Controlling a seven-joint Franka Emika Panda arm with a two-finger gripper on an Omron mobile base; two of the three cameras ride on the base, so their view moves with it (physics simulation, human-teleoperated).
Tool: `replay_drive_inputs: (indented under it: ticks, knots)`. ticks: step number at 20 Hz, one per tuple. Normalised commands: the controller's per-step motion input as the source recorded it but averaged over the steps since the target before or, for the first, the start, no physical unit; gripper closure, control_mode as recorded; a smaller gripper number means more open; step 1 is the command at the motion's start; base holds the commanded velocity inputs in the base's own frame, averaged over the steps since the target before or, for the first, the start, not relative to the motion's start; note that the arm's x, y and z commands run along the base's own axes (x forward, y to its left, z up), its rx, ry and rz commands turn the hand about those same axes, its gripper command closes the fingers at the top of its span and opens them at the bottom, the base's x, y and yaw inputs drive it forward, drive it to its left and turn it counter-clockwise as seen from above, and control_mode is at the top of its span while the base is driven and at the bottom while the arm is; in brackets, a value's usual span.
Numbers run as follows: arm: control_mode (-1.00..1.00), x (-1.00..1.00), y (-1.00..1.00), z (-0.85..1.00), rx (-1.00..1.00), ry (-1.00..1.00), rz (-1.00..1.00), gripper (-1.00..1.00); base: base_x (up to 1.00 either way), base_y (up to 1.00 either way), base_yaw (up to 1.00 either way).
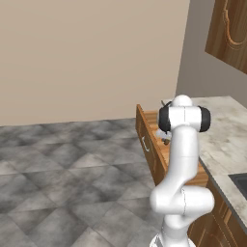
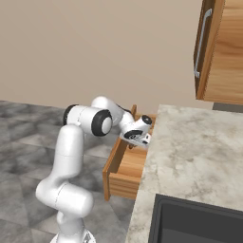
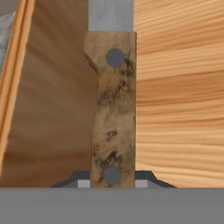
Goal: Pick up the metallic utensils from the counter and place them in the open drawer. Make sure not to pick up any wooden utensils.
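Observation:
My gripper [image 3: 112, 183] is shut on a knife [image 3: 113, 109], one of the metallic utensils. Its mottled brown handle carries two grey rivets, and a grey blade [image 3: 111, 14] runs up from it. The knife hangs over the plank-grained bottom of the open drawer [image 3: 179, 100]. In the right base view the gripper [image 2: 137, 142] reaches down into the drawer [image 2: 124, 176], close beside the edge of the marbled counter [image 2: 199, 142]. In the left base view the arm hides most of the hand [image 1: 165, 140] above the drawer [image 1: 150, 144].
A dark sink [image 2: 199, 223] is set into the counter at the near right. A wooden wall cabinet [image 2: 220, 47] with a metal handle hangs above the counter. Grey tiled floor [image 1: 72, 169] lies to the left of the drawer.

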Motion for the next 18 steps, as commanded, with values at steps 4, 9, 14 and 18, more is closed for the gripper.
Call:
replay_drive_inputs:
  ticks: [4, 9, 14, 18]
  knots:
    - [-1.00, 0.00, 0.04, -0.04, 0.00, 0.00, -0.15, 1.00, 0.00, 0.00, 0.00]
    - [-1.00, 0.00, 0.17, -0.22, 0.00, -0.01, -0.14, 1.00, 0.00, 0.00, 0.00]
    - [-1.00, 0.00, 0.30, -0.01, 0.00, -0.09, -0.02, 1.00, 0.00, 0.00, 0.00]
    - [-1.00, 0.03, 0.31, -0.11, 0.00, -0.07, -0.01, 1.00, 0.00, 0.00, 0.00]
